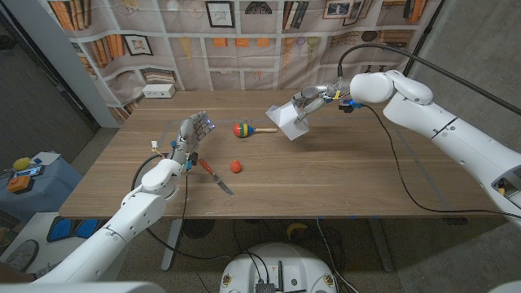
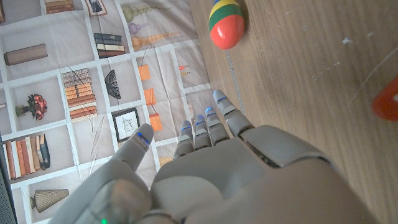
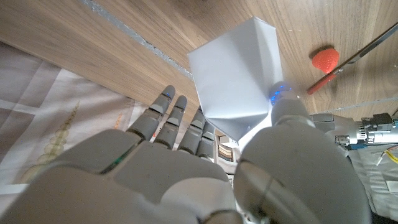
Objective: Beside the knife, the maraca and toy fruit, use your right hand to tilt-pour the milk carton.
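Carton (image 1: 289,122) tilted between right fingers (image 3: 163,112)

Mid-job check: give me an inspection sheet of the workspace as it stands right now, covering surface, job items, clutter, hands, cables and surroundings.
Surface: wooden table, with faint scratches showing in the left wrist view.
Job's things: white milk carton tilted in the right hand's grip; nothing seen pouring out.
Clutter: striped maraca beside the carton; red-handled knife and red toy fruit nearer the left hand.
Hands: right hand grips the carton; left hand holds nothing, fingers apart.
Cables: black cable trails from the right arm across the table; thin wires at the left wrist.
Surroundings: bookshelf-print backdrop; white box at the table's far corner.
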You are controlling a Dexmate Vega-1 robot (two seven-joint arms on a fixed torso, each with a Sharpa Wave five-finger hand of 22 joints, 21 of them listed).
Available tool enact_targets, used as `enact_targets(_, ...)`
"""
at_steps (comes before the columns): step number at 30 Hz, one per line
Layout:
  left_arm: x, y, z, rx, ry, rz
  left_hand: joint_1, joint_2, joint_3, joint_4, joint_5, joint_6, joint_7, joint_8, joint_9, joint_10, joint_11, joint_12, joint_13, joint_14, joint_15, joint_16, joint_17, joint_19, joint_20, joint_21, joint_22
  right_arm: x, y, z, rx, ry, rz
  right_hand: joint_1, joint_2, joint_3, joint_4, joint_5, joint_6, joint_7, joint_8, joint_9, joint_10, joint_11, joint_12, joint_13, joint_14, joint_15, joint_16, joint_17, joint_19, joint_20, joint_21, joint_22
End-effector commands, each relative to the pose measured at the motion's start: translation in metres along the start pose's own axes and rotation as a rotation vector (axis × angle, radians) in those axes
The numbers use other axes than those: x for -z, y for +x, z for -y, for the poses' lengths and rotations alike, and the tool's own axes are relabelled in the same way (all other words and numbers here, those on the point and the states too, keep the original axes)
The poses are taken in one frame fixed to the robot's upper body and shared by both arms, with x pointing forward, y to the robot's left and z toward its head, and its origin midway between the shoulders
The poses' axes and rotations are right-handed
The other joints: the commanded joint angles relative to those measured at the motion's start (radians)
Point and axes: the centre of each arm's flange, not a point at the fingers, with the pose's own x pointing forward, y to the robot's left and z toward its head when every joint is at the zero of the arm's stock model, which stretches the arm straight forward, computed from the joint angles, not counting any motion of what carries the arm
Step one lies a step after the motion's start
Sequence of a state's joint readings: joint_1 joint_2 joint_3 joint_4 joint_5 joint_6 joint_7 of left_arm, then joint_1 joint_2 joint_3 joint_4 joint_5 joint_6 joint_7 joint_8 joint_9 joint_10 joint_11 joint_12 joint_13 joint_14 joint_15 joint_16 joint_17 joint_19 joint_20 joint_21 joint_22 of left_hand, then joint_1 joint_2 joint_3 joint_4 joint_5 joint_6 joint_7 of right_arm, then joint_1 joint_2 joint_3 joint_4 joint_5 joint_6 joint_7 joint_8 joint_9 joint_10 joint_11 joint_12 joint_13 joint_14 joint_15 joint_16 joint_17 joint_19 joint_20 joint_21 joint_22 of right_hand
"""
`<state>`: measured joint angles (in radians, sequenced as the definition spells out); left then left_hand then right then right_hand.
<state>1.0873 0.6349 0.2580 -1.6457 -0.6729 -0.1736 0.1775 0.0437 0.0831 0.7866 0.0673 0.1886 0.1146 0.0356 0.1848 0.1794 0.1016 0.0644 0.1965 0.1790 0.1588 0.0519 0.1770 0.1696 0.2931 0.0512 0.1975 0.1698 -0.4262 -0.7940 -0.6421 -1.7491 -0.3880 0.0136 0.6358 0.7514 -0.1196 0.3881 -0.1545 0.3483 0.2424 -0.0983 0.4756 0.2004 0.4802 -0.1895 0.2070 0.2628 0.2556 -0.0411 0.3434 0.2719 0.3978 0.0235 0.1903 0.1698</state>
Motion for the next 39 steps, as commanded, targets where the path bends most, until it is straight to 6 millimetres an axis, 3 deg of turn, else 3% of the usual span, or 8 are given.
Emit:
enact_targets(1,-0.003,-0.001,-0.003,-0.023,0.016,0.005,-0.008,0.071,0.008,-0.006,-0.004,0.012,0.002,0.004,0.001,0.006,0.006,0.001,0.005,-0.015,0.000,-0.007,0.002,-0.012,-0.003,-0.007,0.005,0.011,0.005,-0.023,0.089,0.131,0.034,-0.006,-0.005,0.004,0.006,0.008,0.006,0.002,-0.001,0.000,0.002,0.003,0.004,0.001,-0.004,-0.080,-0.005,0.004,-0.007,0.013,-0.003,0.002)
enact_targets(11,-0.001,-0.005,-0.006,-0.022,0.008,0.006,-0.006,0.072,0.011,-0.010,-0.004,0.013,0.003,0.004,0.001,0.008,0.006,0.001,0.005,-0.019,0.000,-0.006,0.002,-0.015,-0.002,-0.007,0.005,0.014,0.005,-0.038,0.144,0.212,0.042,-0.004,-0.004,0.005,0.005,0.011,0.031,-0.008,0.008,0.000,0.024,-0.003,0.012,0.002,0.005,-0.089,-0.003,0.006,-0.003,0.016,0.000,0.002)
enact_targets(39,-0.007,-0.007,-0.011,0.001,0.014,-0.005,-0.008,0.070,0.012,-0.012,-0.005,0.010,0.003,0.002,0.002,0.005,0.008,0.000,0.005,-0.020,0.000,-0.001,0.003,-0.013,-0.002,-0.004,0.005,0.012,0.004,-0.086,0.407,0.452,0.095,0.041,0.007,0.004,-0.009,0.010,0.061,-0.020,0.017,-0.001,0.057,-0.005,0.019,0.004,0.021,-0.094,0.009,0.011,0.032,-0.012,0.011,0.002)
